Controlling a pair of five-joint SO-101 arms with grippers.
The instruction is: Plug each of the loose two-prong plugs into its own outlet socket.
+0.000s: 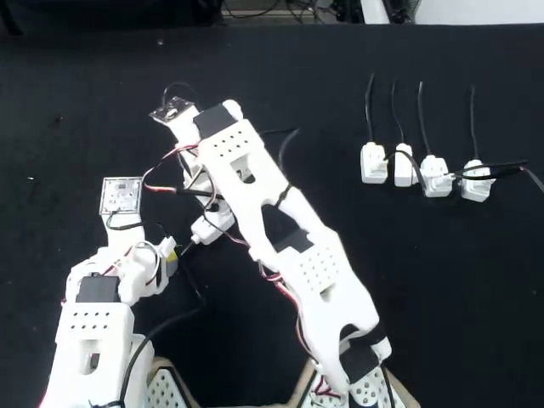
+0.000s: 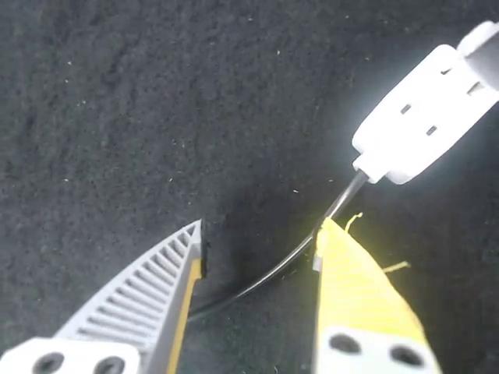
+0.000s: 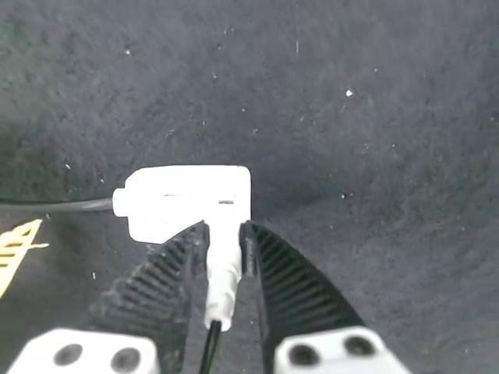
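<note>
A white outlet socket lies on the black mat with a white two-prong plug pushed into its side. My right gripper is shut on that plug. In the high view the socket sits left of centre, under my right gripper. The socket's thin black cable runs between the fingers of my left gripper, which is open and holds nothing. From the left wrist the socket lies just beyond the fingertips. My left gripper stands close to the socket's cable end.
Several more white sockets with black cables lie in a row at the right of the mat. A plug cable trails off the rightmost one. The long right arm crosses the middle of the table.
</note>
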